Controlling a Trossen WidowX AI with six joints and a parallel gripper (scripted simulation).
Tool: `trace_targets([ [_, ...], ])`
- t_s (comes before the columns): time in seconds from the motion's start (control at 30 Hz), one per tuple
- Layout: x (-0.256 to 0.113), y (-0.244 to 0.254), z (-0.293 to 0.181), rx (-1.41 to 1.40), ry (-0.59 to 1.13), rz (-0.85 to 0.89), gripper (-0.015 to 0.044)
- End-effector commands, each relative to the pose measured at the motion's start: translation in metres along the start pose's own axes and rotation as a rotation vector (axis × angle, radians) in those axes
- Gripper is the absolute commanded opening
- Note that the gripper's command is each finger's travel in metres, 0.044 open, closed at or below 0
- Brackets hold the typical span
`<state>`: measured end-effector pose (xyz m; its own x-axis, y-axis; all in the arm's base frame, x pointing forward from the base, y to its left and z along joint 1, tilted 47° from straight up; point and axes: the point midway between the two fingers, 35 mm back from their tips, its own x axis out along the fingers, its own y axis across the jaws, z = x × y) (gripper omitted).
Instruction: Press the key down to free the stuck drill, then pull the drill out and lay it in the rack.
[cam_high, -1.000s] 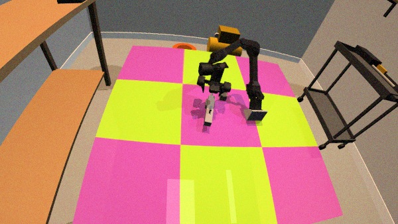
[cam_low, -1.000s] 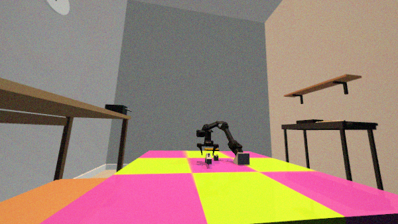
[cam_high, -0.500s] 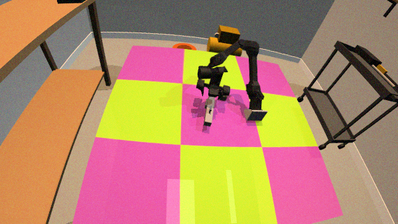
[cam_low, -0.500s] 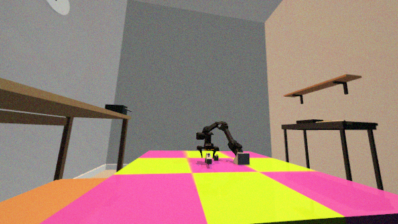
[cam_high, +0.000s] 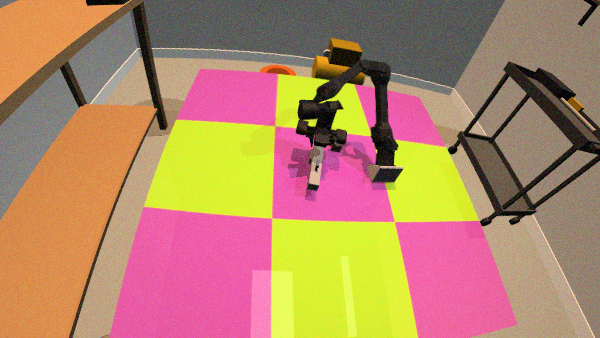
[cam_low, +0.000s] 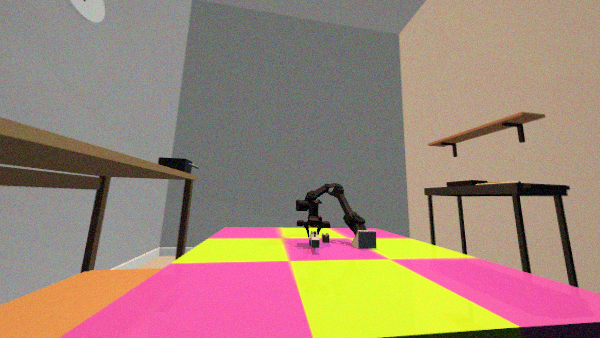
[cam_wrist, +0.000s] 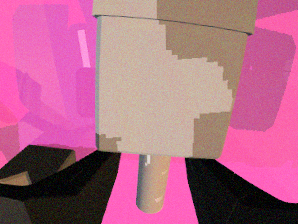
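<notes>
Fingers (cam_high: 318, 145) (cam_low: 314, 233) are part-open, w/ gaps both sides of the drill (cam_wrist: 152, 185); nothing gripped. To do this grasp well: keep drill centred btwn the pads, close evenly, then pull straight along its axis, w/o tilting; a skewed pull could jam it or drag the housing (cam_high: 314, 177) (cam_low: 314, 242) (cam_wrist: 160, 90). Can't tell if the key is fully down, so prob. best to tug gently first.

Drill lies btwn the fingers, apart from both, sticking out of the housing's end. Housing is approx. mid-width on the surface (cam_high: 215, 165) (cam_low: 225, 285) (cam_wrist: 272, 175), nearer its far edge than its near edge in top view. Small dark block (cam_low: 325, 238) (cam_wrist: 50, 160), poss. the rack, sits close by, also toward the far edge; worth keeping the fingers clear of it.
</notes>
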<state>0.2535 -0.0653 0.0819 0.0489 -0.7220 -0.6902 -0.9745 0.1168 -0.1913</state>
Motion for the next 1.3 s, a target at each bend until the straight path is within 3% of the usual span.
trace_targets([
  [0.0, 0.0, 0.0, 0.0, 0.001, 0.0, 0.0, 0.0072],
  [0.07, 0.0, 0.0, 0.0, 0.001, 0.0, 0.0, 0.002],
  [0.17, 0.0, 0.0, 0.0, 0.001, 0.0, 0.0, 0.0],
  [1.27, -0.003, 0.0, -0.03, -0.011, 0.008, 0.003, 0.0],
])
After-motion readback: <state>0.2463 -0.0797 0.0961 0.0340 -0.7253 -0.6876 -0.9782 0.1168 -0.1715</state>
